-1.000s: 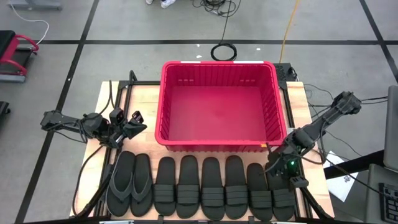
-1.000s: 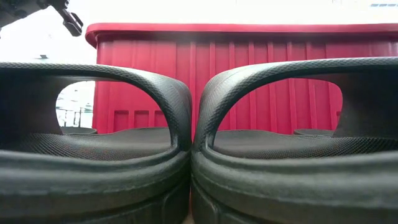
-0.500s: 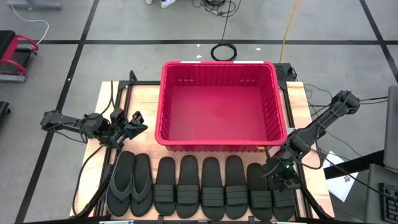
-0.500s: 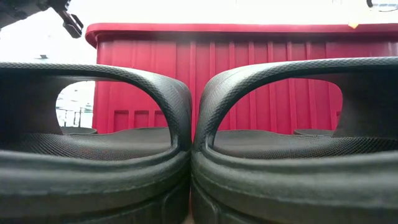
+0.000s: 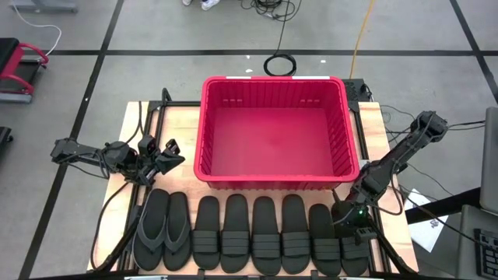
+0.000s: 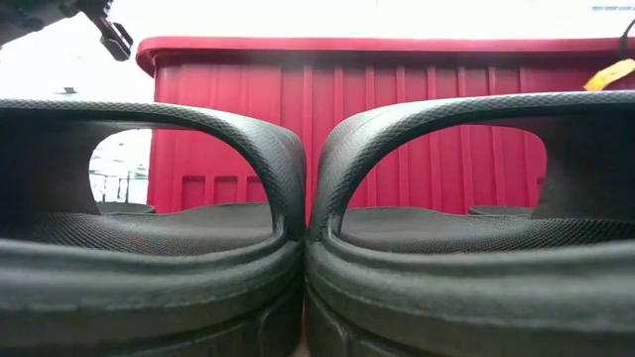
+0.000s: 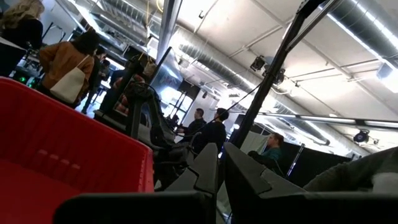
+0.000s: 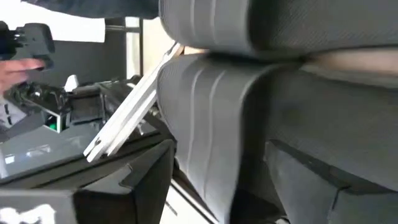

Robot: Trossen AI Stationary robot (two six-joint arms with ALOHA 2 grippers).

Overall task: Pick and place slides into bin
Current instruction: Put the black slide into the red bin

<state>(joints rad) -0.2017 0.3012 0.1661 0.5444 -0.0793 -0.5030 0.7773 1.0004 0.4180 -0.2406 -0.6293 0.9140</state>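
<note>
At the left of the high view, the left gripper (image 5: pixel 173 153) hangs over the bare surface (image 5: pixel 152 124), its fingers drawn nearly together with nothing between them, just above the top ends of the two flip-flops (image 5: pixel 162 230). Along the bottom of the frame the eight slides (image 5: pixel 250 233) lie side by side in one row, flip-flops at the left end, six strapped ones to their right (all flat on their soles). Above the row, in the middle of the frame, the bin (image 5: pixel 274 85) stands upright, its near wall close to the slides' top ends. At the lower right, the right gripper (image 5: pixel 354 225) is down at the last slide (image 5: pixel 355 250) of the row, fingers spread wide; its wrist view shows one finger (image 8: pixel 121 186) beside the ribbed strap (image 8: pixel 249 124), and whether it touches the slide I cannot tell.
</note>
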